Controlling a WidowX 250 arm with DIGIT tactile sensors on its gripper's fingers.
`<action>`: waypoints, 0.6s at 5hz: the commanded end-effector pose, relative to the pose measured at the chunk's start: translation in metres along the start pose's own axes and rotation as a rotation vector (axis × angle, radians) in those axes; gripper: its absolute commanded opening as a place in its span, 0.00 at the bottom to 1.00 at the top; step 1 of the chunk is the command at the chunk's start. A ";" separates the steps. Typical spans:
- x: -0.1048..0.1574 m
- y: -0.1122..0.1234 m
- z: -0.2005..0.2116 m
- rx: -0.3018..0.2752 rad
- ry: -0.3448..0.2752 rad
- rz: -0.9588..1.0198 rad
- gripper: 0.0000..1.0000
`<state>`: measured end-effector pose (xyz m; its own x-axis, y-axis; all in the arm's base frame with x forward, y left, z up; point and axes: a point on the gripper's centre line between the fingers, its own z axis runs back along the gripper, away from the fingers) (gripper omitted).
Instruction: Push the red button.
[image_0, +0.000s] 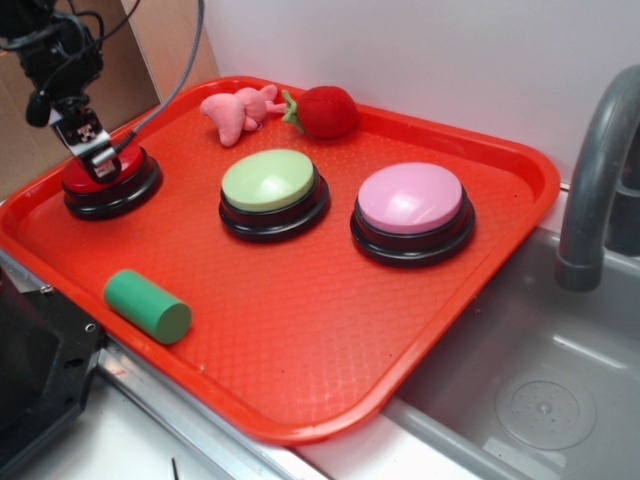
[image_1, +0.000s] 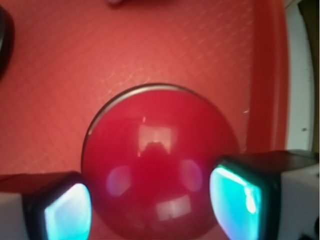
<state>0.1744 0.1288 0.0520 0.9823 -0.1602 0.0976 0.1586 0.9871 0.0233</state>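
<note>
1. Pressing is the step in hand, as you can judge from the gripper sitting on top of the red button, at about 9 o'clock on the orange tray.
2. Check the wrist view: the red button's glossy dome fills the lower middle, with one finger pad at 8 o'clock of it and the other at 4 o'clock. The jaws stand apart, straddling the dome and clamped on nothing.
3. You cannot tell from either view whether the dome is pushed in yet; the fingertips look to be at its top, touching or just above.
4. Your next move, by my reading, is a straight push down, with no sideways drift, since the dome is slick and rounded.
5. Leave the green button and the pink button alone; they sit well apart toward 3 o'clock.
</note>
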 end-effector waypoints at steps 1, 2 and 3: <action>0.010 -0.002 -0.006 0.026 0.049 -0.032 1.00; 0.010 0.001 -0.009 0.008 0.050 -0.026 1.00; 0.009 0.001 -0.003 -0.012 0.034 -0.009 1.00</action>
<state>0.1813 0.1294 0.0495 0.9843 -0.1649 0.0625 0.1640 0.9863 0.0193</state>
